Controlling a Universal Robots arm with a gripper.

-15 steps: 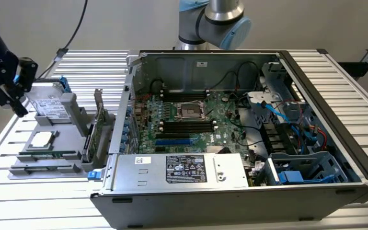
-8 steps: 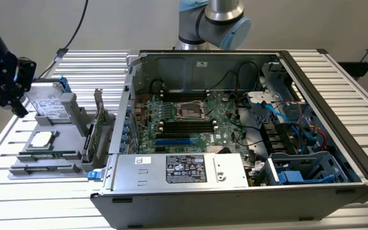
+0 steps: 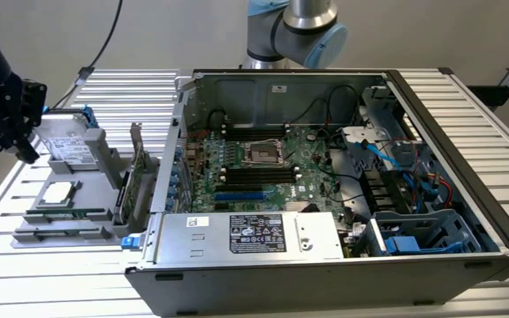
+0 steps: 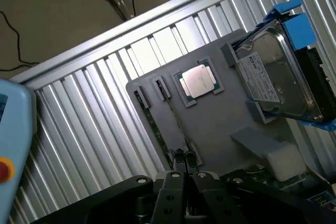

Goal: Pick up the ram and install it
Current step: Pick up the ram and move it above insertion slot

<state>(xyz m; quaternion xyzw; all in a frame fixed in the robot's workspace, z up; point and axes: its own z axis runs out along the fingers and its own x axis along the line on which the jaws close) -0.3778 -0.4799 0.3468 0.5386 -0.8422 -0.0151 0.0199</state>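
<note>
gripper (image 4: 179, 164) closed | ram (image 3: 69, 213) in grey holder (image 3: 95, 193) | seemingly beneath gripper, apart

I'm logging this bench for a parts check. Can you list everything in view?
case: one, black and grey, open, mid-table
motherboard: one, green, inside the case
power supply: one, silver, at the case's near side
tray: one, grey, on the exterior view's left of the case
hard drive: one, silver in a blue bracket, on the tray
CPU: one, silver, on the tray
ram: one seen clearly, green, on edge in the tray
card: one, green with a metal bracket, upright between tray and case
table: one, silver slats
arm: one, grey and light blue, behind the case
hand: one, black, shut, over the tray
</note>
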